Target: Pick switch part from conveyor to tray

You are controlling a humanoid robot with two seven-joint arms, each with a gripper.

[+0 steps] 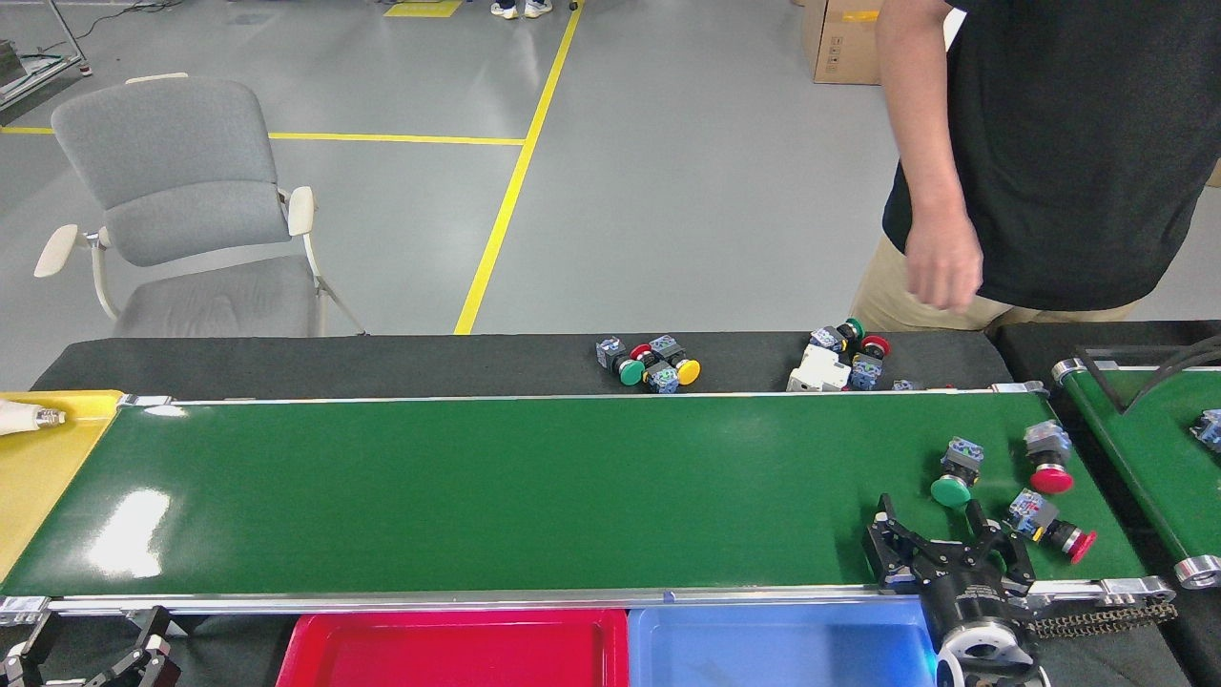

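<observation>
The wide green conveyor carries three switch parts at its right end: a green-capped one, a red-capped one and a second red-capped one lying on its side. My right gripper reaches over the belt's near rail just below the green-capped part, open, with nothing between its fingers. My left gripper is only partly in view at the bottom left, below the belt. A red tray and a blue tray sit under the near rail.
A person stands behind the belt's right end, one hand hanging above a pile of switch parts on the black strip. More parts lie mid-strip. A narrower green belt is at right, a yellow tray at left.
</observation>
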